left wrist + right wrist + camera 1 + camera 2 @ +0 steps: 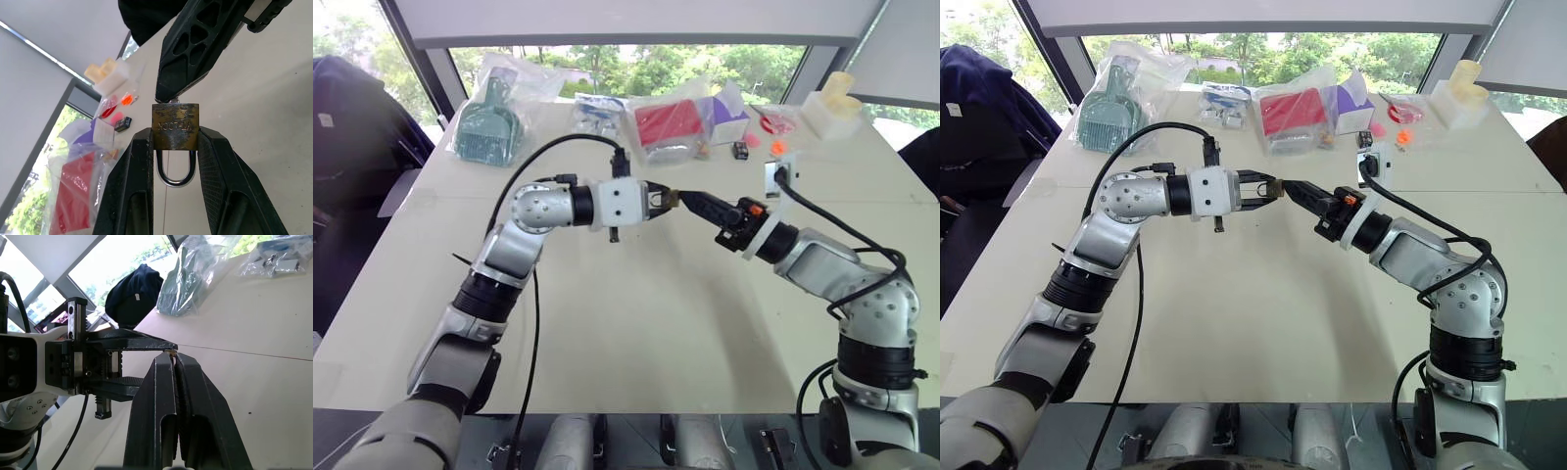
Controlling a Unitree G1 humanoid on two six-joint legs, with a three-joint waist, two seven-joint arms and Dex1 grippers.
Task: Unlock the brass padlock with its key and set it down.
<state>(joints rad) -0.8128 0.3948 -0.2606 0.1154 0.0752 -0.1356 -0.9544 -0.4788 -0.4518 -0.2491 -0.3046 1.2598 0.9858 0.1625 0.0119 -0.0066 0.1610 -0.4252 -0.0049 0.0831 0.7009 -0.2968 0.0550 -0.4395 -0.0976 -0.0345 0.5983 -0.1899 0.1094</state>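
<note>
Tarnished brass padlock (pixel 175 126), silvery shackle, clamped in left gripper (pixel 175 147) jaws; right gripper (pixel 174 357) jaws closed.

Wide bare stretch of white table (pixel 636 333) under both arms, open for passing. Left gripper (pixel 658 201) and right gripper (pixel 690 203) meet tip to tip above it, working together at the padlock. Far edge crowded: green scoop bag (pixel 489 122), red box bag (pixel 668 125), small black box (pixel 740 150), cream blocks (pixel 832 108).
</note>
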